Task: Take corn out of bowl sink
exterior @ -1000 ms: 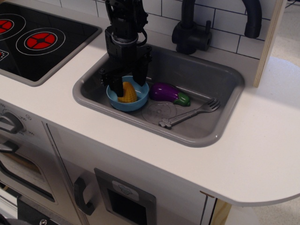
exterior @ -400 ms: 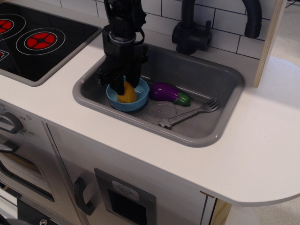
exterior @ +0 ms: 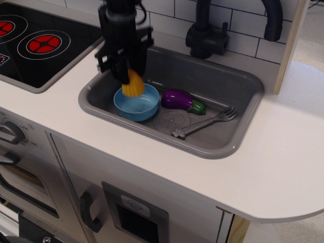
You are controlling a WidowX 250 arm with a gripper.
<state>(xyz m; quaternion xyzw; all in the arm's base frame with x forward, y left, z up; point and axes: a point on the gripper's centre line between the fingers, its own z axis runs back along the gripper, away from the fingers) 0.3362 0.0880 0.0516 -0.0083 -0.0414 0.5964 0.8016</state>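
Yellow corn [exterior: 133,87] hangs just above the blue bowl [exterior: 136,105] in the grey sink [exterior: 238,86]. It stands up and down, fat end at the bottom. The black hand [exterior: 129,76] is squeezed tight on its top. A purple eggplant [exterior: 177,99] lies beside the bowl.

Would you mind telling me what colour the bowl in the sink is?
The bowl is light blue, seen clearly in the observation.image view, the only one.

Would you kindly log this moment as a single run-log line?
gripper: shut on corn | corn: lifted above bowl | bowl: empty, in sink | eggplant, fork: untouched
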